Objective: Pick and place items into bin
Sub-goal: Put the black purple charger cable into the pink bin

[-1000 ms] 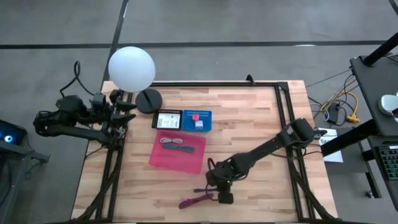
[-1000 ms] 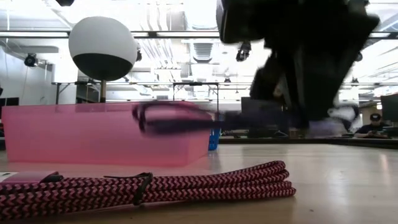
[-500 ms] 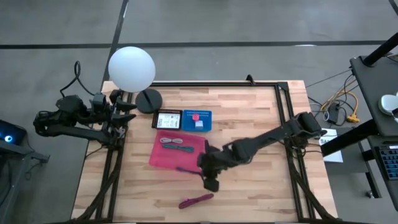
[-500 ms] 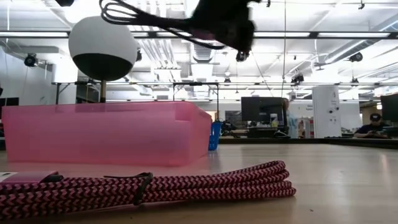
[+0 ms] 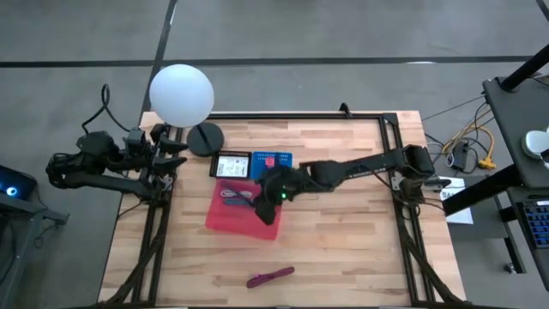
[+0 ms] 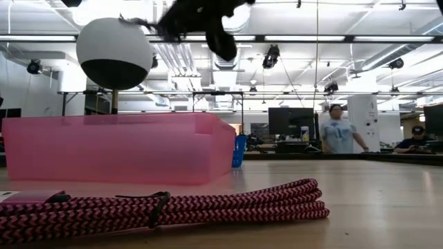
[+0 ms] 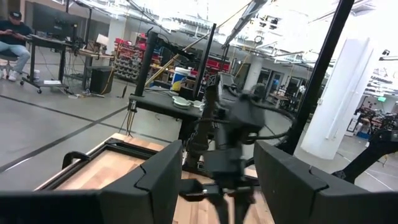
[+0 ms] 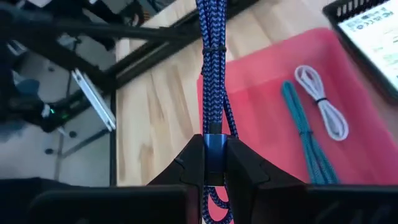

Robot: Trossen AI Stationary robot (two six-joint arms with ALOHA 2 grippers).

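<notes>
Purple-blue braided cord point(image 8: 213, 81), bundled and tied, pinched between the right gripper's point(image 8: 212, 163) dark fingers point(image 8: 241, 167), held in the air above the pink translucent plastic bin point(image 5: 221, 219). Inside that bin: thin teal cord point(image 8: 303, 138) beside white looped cord point(image 8: 323, 104). On the wooden surface point(image 5: 343, 240) well clear of the bin: magenta braided cord point(image 5: 270, 276). Beyond the bin's far-left corner, over the surface edge: left gripper point(image 5: 176, 148), idle; its fingers part open.

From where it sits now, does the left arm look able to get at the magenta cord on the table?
Probably not soon. The left gripper waits over the table's far left edge, while the magenta cord lies at the near edge. Nothing blocks the way, but it looks a long stretch.
</notes>
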